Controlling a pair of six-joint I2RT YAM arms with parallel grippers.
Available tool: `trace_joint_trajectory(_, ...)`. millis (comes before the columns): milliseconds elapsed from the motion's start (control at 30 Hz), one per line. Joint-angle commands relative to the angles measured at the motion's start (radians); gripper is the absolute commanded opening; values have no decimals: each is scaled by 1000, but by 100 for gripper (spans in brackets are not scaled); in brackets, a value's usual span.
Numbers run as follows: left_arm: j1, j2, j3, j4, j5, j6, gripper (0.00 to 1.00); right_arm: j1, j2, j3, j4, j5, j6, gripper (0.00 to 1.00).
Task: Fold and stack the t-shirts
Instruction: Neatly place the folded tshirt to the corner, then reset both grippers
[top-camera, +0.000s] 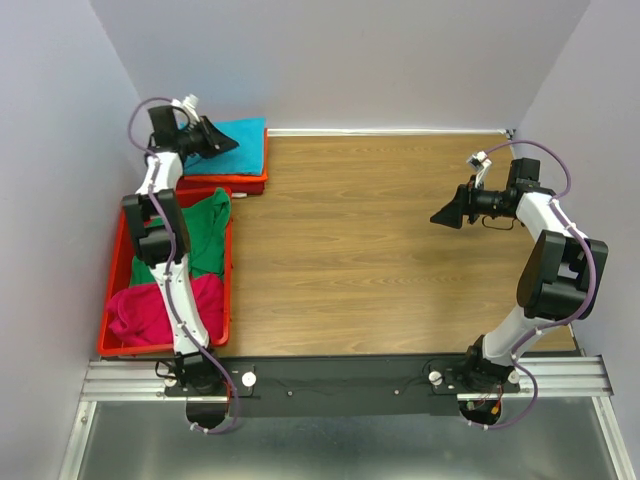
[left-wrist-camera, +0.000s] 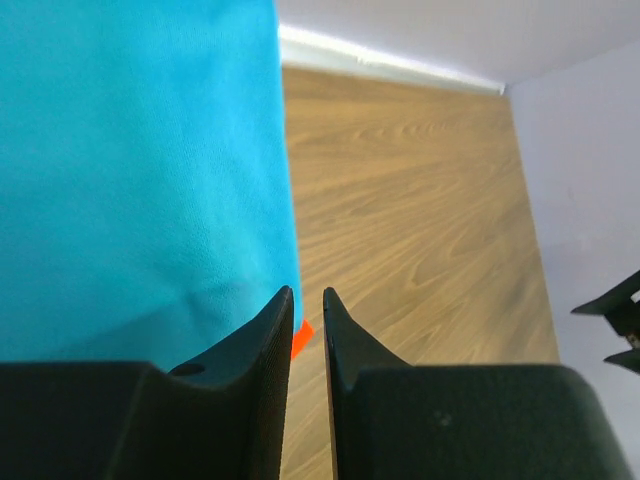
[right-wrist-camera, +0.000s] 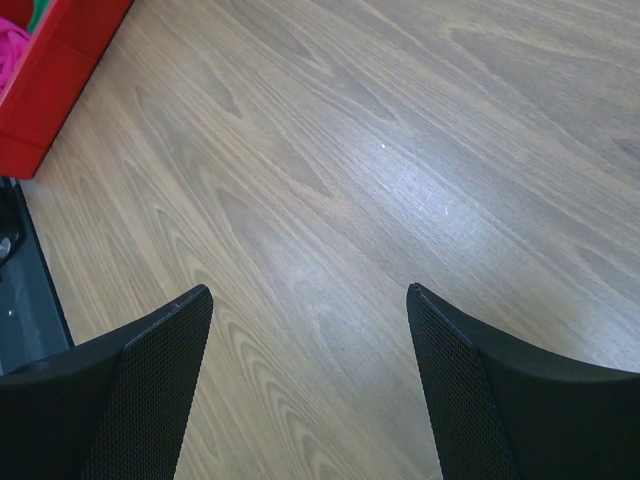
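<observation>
A folded turquoise t-shirt (top-camera: 243, 148) lies on top of a stack at the table's back left, with an orange shirt's edge (top-camera: 238, 180) under it. My left gripper (top-camera: 233, 144) hovers over the stack's near right edge, jaws almost together with nothing between them. In the left wrist view the turquoise shirt (left-wrist-camera: 130, 160) fills the left side, an orange corner (left-wrist-camera: 301, 336) peeks out at the left gripper (left-wrist-camera: 306, 292). A green shirt (top-camera: 205, 228) and a magenta shirt (top-camera: 150, 305) lie in the crate. My right gripper (top-camera: 437, 217) is open and empty above bare wood, as the right wrist view (right-wrist-camera: 310, 295) shows.
The red plastic crate (top-camera: 110, 318) stands along the table's left edge, in front of the stack; its corner shows in the right wrist view (right-wrist-camera: 60, 75). Walls close off the back and both sides. A metal rail (top-camera: 340, 378) runs along the near edge.
</observation>
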Motion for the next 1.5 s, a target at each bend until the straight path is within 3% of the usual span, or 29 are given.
trace_joint_trajectory(0,73,-112,-24,96,32,-52,26,-8,13,27,-27,-29,-22,85)
trace_joint_trajectory(333,174,-66,-192,116,12,-35,25,-8,16,29,-32,-29,-26,85)
trace_joint_trajectory(533,206,17,-215,73,-82,11,25,-8,17,29,-33,-24,-28,85)
trace_joint_trajectory(867,220,-29,-141,26,-16,74,26,-8,23,30,-36,-24,-29,85)
trace_joint_trajectory(1067,213,-184,-127,35,-20,80,29,-8,16,27,-38,-13,-39,85)
trace_joint_trajectory(1200,174,-337,-204,11,-154,167,31,-8,0,26,-39,6,-57,86)
trace_joint_trajectory(1300,115,-486,-320,38,-265,253,34,-8,-29,23,-39,46,-74,90)
trace_joint_trajectory(1333,79,-577,-421,62,-279,278,34,-8,-47,24,-39,87,-78,99)
trace_joint_trajectory(1467,15,-799,-667,208,-339,322,36,-10,-123,18,-26,222,-86,100)
